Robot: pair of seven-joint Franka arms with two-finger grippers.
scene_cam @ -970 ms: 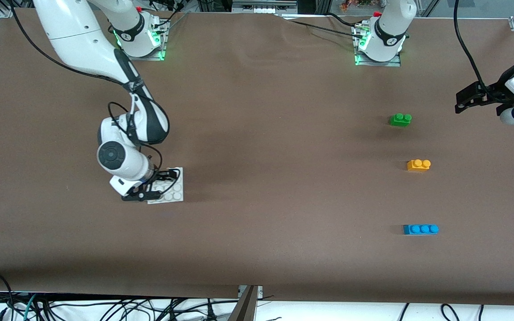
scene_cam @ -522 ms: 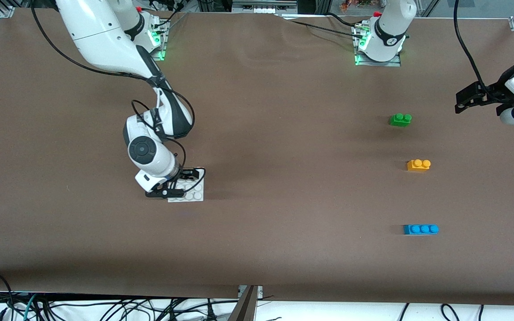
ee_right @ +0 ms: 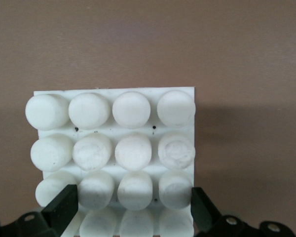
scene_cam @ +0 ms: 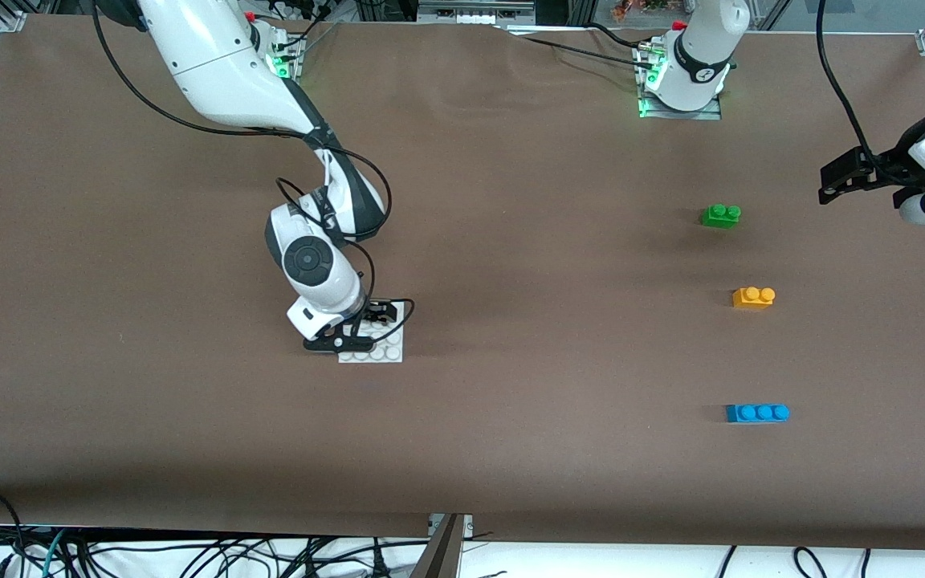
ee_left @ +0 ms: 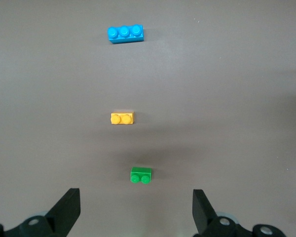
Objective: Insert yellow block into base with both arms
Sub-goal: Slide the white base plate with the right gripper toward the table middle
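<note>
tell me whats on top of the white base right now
Only its own studs show on the base; no brick is on it. The right gripper sits open at one edge, its jaws covering part of the nearest row. The yellow block lies apart.

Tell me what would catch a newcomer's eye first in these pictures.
The right end effector pushes the white base at mid-table. Toward the left arm's end, three bricks lie in a row: green brick, yellow block, blue brick nearest the camera. The left end effector waits open above the table.
</note>
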